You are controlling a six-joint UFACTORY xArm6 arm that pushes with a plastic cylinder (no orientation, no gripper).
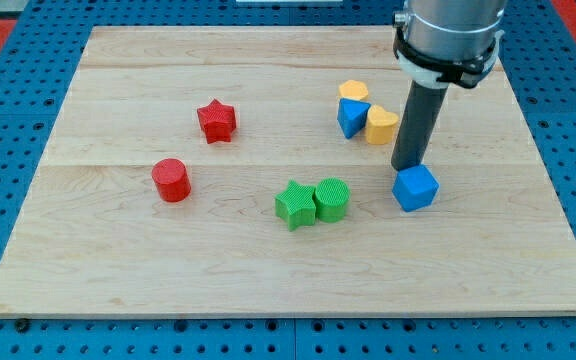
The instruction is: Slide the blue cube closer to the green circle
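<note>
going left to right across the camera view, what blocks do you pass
red cylinder → red star → green star → green circle → blue triangle, with a yellow block behind it → yellow heart → blue cube, with my tip at its upper left edge

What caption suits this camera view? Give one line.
My tip touches the blue cube from the view's top-left, right of the green circle block.

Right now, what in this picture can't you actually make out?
- My tip: its very end sits behind the blue cube, so contact is unclear.
- Arm: cut off by the view's top.
- Back yellow block: partly hidden by the blue triangle.
</note>
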